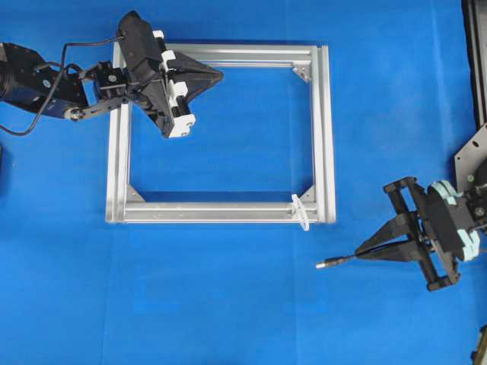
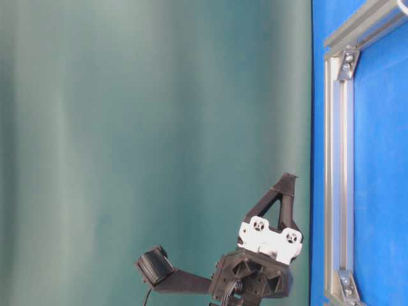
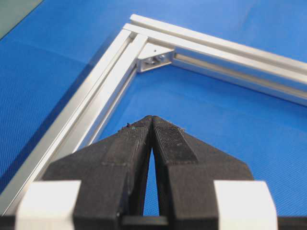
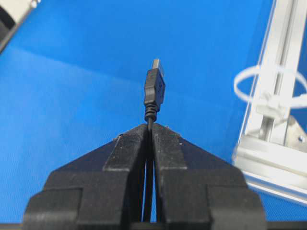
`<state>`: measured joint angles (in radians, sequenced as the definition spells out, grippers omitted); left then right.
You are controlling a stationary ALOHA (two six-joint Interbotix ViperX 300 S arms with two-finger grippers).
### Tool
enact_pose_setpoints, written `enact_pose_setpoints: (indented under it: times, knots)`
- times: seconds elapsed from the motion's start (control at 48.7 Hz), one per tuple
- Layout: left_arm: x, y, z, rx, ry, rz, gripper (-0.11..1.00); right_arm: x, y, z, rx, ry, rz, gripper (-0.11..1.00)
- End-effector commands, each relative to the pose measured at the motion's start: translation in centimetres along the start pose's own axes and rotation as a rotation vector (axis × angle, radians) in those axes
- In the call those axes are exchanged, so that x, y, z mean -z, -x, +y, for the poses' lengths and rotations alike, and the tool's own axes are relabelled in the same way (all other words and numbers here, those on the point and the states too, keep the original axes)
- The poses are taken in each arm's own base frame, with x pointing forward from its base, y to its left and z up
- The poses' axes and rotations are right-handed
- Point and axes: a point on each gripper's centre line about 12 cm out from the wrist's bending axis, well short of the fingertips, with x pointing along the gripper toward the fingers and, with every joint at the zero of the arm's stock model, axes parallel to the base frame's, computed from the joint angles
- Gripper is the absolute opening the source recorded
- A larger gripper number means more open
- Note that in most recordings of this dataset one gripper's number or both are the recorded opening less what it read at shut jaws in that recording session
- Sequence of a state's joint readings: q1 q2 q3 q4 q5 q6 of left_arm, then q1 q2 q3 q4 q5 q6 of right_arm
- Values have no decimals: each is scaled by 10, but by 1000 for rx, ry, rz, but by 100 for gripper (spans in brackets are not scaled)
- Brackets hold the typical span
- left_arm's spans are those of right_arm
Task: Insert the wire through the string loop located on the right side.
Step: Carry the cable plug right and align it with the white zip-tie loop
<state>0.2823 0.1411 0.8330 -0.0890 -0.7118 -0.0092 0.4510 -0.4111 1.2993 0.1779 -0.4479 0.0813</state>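
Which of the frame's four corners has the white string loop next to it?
The lower right corner in the overhead view: the string loop sits on the frame bottom rail there. The other three corners show only silver brackets.

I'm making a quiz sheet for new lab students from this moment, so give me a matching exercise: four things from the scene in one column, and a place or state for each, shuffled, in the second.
Things:
1. wire
2. string loop
3. left gripper
4. frame

Places or states:
A. shut on nothing, above the frame's top-left corner
B. silver, lying flat on the blue surface
C. white, tied to the frame near its bottom-right corner
D. pinched in the right gripper, plug tip pointing out ahead

Pairs: 1-D, 2-C, 3-A, 4-B
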Motion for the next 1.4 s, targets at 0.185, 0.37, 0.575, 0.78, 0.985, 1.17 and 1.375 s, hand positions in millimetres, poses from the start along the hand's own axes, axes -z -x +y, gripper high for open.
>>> enact_pose_setpoints:
  times: [0.185,0.37,0.575,0.78,0.985,1.17,1.375]
  knots:
    - [-16,1,-4,13,-2,-47,0,-3,-3,1,-1,4,-23,-3]
    - [-16,0,-7,19,-3,-48,0,-2,-1,-11,43,-12,-32,-3]
    - [-16,0,-9,25,-3,-48,0,2,7,-34,130,-50,-38,-3]
    - [-15,0,-11,29,-4,-46,0,1,16,-53,205,-81,-67,-3]
    - [-16,1,-12,31,-4,-47,0,1,17,-55,215,-85,-71,-3]
    - [-16,1,-12,32,-6,-47,0,0,17,-55,215,-85,-74,-3]
    - [-16,1,-12,31,-6,-49,0,-1,17,-55,215,-85,-75,-3]
